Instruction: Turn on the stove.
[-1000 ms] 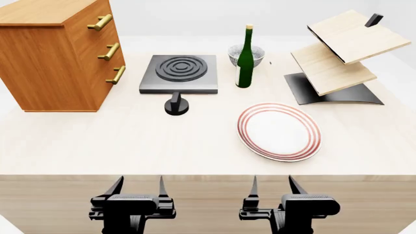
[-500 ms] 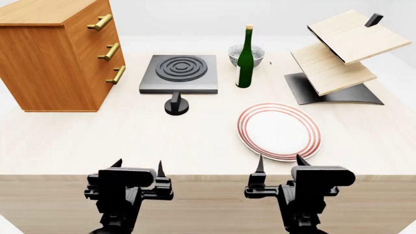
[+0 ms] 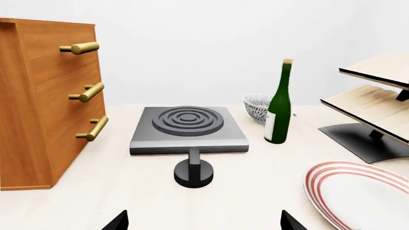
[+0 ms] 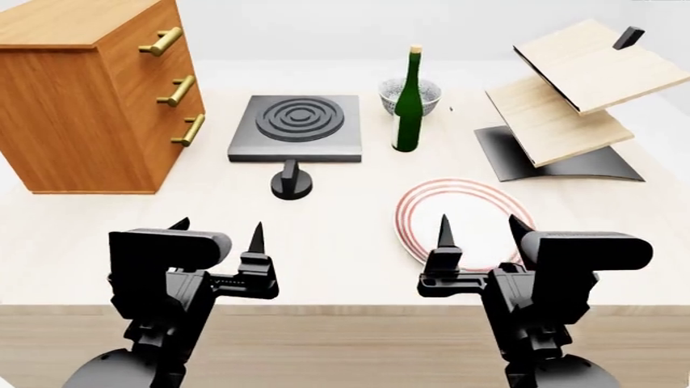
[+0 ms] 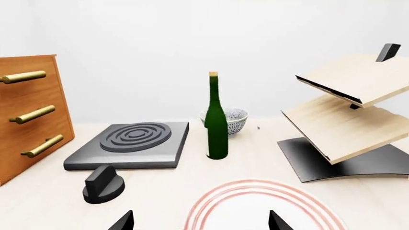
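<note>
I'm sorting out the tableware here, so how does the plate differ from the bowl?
The plate is wide, flat and white with red rings; the bowl is smaller, deep and patterned. The plate lies near the right gripper; the bowl sits far back behind the green bottle. Both are round and rest on the table.

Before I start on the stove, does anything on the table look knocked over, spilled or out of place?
Nothing stands out. The wine bottle stands upright beside the bowl, the plate lies flat, and the knob sits just in front of the stove. No spills show.
</note>
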Controlling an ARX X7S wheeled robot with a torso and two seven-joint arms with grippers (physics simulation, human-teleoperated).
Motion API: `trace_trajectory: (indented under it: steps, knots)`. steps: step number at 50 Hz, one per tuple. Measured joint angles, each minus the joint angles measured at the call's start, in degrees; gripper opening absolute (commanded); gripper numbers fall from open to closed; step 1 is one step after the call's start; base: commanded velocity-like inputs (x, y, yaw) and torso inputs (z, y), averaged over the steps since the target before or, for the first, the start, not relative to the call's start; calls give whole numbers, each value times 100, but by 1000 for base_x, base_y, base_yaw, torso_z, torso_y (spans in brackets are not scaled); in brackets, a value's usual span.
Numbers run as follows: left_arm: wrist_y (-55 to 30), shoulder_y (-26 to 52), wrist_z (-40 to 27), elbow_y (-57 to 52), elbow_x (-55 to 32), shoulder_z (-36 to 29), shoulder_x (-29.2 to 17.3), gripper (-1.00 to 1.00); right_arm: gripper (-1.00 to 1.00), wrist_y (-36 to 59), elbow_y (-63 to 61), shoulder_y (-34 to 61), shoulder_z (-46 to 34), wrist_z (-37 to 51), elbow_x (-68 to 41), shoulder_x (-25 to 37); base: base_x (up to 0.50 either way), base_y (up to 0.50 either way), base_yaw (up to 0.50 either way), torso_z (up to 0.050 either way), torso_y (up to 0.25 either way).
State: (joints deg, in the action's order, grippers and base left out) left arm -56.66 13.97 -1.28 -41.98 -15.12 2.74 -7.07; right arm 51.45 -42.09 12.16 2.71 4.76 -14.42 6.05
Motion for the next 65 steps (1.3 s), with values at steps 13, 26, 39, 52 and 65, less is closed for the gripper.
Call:
trace_trajectory:
  steps: [13,26,39,52,65]
  knots:
    - [-133,40,-47,-147,-125,41,-35,100,100,43,-115,0,179,-1,-289,-26,500,0,0,0,0]
    - [-89,11,-99,-121,-177,45,-87,100,100,49,-174,1,220,69,-455,5,500,0,0,0,0]
    - [1,-20,-148,-40,-207,14,-128,100,100,-58,-136,-30,163,156,-500,60,400,0,0,0,1]
    - [989,-140,-254,662,210,-254,-252,100,100,-344,-25,-168,-25,259,-362,159,0,0,0,0,0]
    - [3117,-66,-576,2676,959,-421,-398,100,100,-644,100,-341,-157,308,-262,253,0,0,0,0,0]
